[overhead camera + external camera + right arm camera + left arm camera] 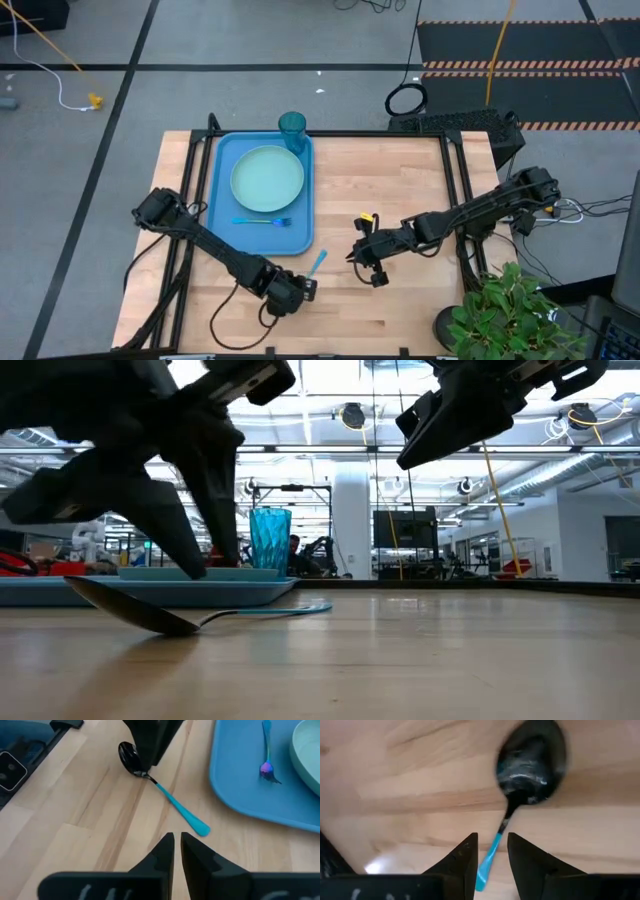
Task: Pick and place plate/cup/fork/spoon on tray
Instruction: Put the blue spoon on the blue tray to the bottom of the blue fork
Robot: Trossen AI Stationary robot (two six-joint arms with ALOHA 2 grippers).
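The blue tray [225, 235] lies at the table's left and holds the mint plate [267, 178] and the fork [262, 221]. The teal cup [292, 128] stands at the tray's far right corner. The spoon [317, 265] lies on the wood just off the tray's near right corner, resting on its black bowl [140, 615]. My left gripper [492, 855] is narrowly open. Its fingers hover above the spoon, and no touch shows. My right gripper [177, 845] is shut and empty, above the wood to the spoon's right.
Bare wood lies to the right of the tray [400, 190]. A potted plant [510, 310] stands at the near right corner. Black frame rails [460, 190] run along the table's left and right sides.
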